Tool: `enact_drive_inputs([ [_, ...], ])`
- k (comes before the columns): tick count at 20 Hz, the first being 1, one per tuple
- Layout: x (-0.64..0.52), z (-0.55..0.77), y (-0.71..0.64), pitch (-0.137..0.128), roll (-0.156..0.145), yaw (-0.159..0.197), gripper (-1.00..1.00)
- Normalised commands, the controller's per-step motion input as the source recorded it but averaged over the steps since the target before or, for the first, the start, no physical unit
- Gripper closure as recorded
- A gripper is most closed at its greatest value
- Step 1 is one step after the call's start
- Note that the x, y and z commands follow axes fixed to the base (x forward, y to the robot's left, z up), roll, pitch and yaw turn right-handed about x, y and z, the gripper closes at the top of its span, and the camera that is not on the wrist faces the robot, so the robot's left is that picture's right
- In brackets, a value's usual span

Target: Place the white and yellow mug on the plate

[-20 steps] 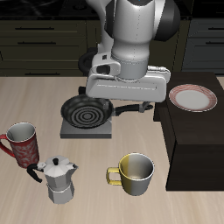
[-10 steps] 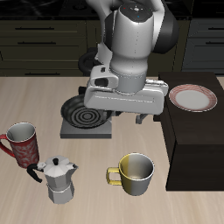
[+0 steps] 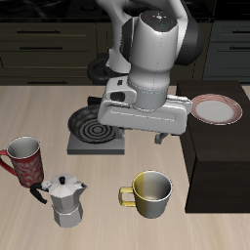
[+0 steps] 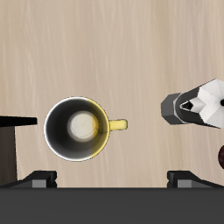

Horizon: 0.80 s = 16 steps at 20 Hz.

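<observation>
Red comes first as you scan the exterior view from its left edge: the small red patterned mug (image 3: pixel 24 160) stands upright near the table's front edge, at about eight o'clock from the table's middle. Just beside it, toward five o'clock, you have the silver moka pot (image 3: pixel 64 200) (image 4: pixel 196 102), upright on the pale wood table (image 3: pixel 98 186). Farther back, at about one o'clock from the moka pot, the black frying pan (image 3: pixel 94 125) sits on a grey square stove pad (image 3: pixel 95 145).

Next comes the white and yellow mug (image 3: pixel 148 192) (image 4: pixel 79 129) — upright on the wood near the front edge, its loop handle pointing toward the moka pot, the two near each other but apart. Your wrist camera looks down at a slant into its pale inside, and your gripper (image 3: pixel 159 139) hangs behind it, well clear of the rim and touching nothing. Both fingertips (image 4: pixel 41 178) show at the edge of the wrist view, spread wide apart, with nothing between them.

Last, at about two o'clock from the mug, the plate (image 3: pixel 215 108) rests on a raised dark block (image 3: pixel 220 166), well apart from the mug and bare on top. The arm's grey body (image 3: pixel 151 59) hides part of the table behind the pan.
</observation>
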Motion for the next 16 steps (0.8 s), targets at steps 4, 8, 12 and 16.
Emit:
enact_drive_inputs([
  [4, 0.06, -0.21, 0.01, 0.016, -0.018, -0.034, -1.00],
  [8, 0.03, -0.31, 0.03, 0.018, -0.031, -0.012, -1.00],
  [12, -0.12, -0.32, 0.08, 0.002, 0.019, -0.019, -1.00],
  [16, -0.12, -0.23, 0.09, -0.049, -0.005, 0.035, -1.00],
])
